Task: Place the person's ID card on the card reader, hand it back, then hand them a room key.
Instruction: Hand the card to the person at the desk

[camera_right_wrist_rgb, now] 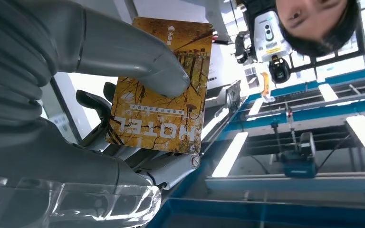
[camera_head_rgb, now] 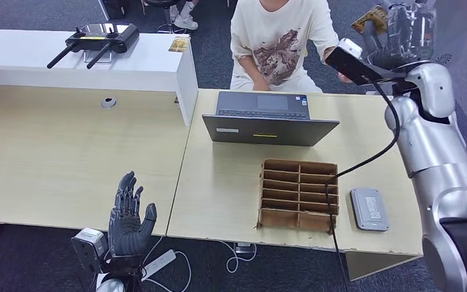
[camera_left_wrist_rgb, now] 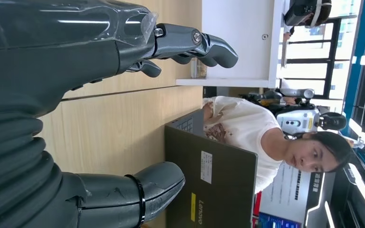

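room key sits raised in the right hand beyond the laptop, near the seated person; card reader lies beside a cardboard organiser. left hand is spread, holding nothing. right wrist view: thumb pins the card against fingers.

It looked like a mock hotel front desk set up inside a robotics lab. A person sat behind a pale wooden tabletop with a laptop, a card reader and a cardboard slotted box; a card read "HOTEL", and lab equipment stood behind.
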{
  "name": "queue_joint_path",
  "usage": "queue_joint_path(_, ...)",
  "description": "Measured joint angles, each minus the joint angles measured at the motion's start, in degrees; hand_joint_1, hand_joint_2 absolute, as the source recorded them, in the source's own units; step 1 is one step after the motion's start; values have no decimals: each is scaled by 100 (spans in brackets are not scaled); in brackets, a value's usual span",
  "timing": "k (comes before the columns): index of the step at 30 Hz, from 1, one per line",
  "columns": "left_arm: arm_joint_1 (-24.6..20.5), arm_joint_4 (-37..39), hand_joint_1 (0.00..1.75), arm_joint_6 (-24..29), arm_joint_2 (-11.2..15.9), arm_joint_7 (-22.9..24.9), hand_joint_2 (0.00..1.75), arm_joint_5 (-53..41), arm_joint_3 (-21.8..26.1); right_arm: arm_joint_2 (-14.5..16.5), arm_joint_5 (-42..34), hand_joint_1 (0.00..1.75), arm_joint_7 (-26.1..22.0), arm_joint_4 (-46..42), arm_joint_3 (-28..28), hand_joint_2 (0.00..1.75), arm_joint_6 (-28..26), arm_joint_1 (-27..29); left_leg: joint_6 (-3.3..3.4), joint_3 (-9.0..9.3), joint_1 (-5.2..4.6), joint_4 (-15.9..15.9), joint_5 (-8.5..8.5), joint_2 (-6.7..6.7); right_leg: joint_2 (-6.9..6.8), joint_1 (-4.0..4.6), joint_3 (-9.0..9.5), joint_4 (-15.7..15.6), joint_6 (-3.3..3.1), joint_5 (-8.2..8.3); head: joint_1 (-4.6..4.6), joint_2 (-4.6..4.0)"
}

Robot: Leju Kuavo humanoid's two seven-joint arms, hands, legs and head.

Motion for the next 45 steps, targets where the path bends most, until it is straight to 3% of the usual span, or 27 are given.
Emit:
queue_joint_path(12, -34, 0, 0, -51, 13, 0, 175, 9, -75, 582, 1229, 175, 632, 1196, 925, 175, 116, -756, 0, -1, -1, 0, 0, -3, -3, -1, 0, -3, 0, 0, 1, 0)
queue_joint_path(31, -38, 0, 0, -137, 40, 0, 175, -3, -180, 688, 1467, 175, 1040, 1871, 1146, 175, 593, -859, 0, 0, -1, 1, 0, -2, -2, -1, -2, -4, 0, 0, 0, 0)
queue_joint_path(32, -39, 0, 0, -137, 41, 0, 175, -5, -180, 688, 1467, 147, 1043, 1887, 1148, 175, 602, -859, 0, 0, -1, 1, 0, -2, -2, -1, -2, -4, 0, 0, 0, 0)
queue_joint_path(35, -46, 0, 0, -145, 44, 0, 175, -9, -180, 688, 1464, 17, 1063, 1929, 1152, 175, 668, -859, 0, 0, -1, 1, 0, -2, -2, -1, -2, -4, 0, 0, 0, 0)
queue_joint_path(36, -52, 0, 0, -151, 45, 0, 175, -9, -180, 688, 1464, 0, 1074, 1941, 1152, 175, 693, -859, 0, 0, -1, 1, 0, -2, -2, -1, -1, -5, 0, 0, 1, 0)
queue_joint_path(45, -106, 0, 0, -221, 57, 0, 175, -56, -180, 688, 1428, 0, 1115, 1961, 1026, 175, 697, -851, 0, 1, -1, 2, 0, -1, -1, -1, -3, -5, 0, 0, 1, 0)
